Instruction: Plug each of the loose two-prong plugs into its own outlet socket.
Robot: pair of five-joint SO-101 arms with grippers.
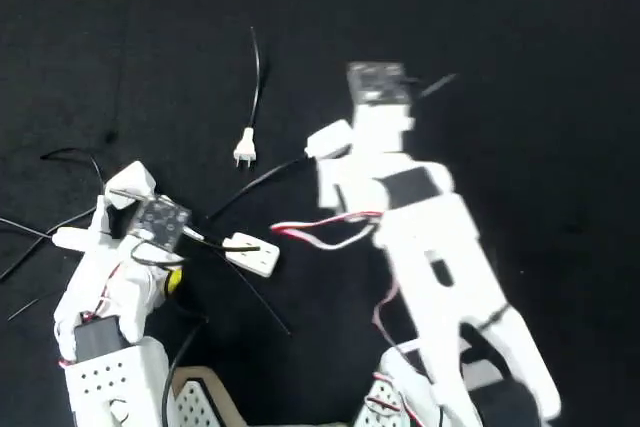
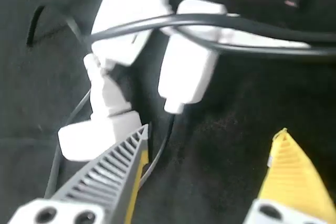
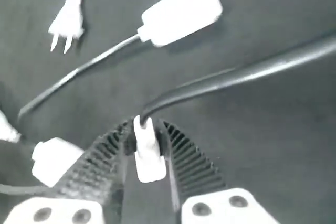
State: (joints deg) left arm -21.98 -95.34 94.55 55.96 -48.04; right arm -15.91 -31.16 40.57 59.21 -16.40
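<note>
Print: dark board [image 1: 160, 217] atop L arm, lower left of high view, carries pale marks, too blurred to read.

High view counts: 2 arms, 1 loose plug [image 1: 245, 148], at least 2 sockets. Loose plug lies left of centre on black cloth [image 1: 540, 77], prongs toward frame bottom, its cord running up. One socket sits lower, just right of L arm, thin black cords crossing by it. A white piece [image 1: 72, 239] at far left is against L arm; plug or socket, can't tell.

R wrist view: R claw [image 3: 147, 129] pinches held plug [image 3: 148, 162] at low centre of frame, ribbed fingers on both flanks. Thick cord [image 3: 241, 72] leaves the plug's top toward right edge. Also here: loose plug top left w/ 2 prongs, 1 corded block [image 3: 181, 11] top centre, 1 low block [image 3: 52, 161] lower left.

L wrist view: L claw [image 2: 214, 129] spread wide, grey finger [image 2: 105, 177] lower left, yellow finger [image 2: 286, 166] lower right, cloth between them. Above them a bunch of white bodies [image 2: 186, 69], plugs and sockets, fills the upper half of frame w/ 2 black cords across. At least 4 bodies, exact no. unclear.
</note>
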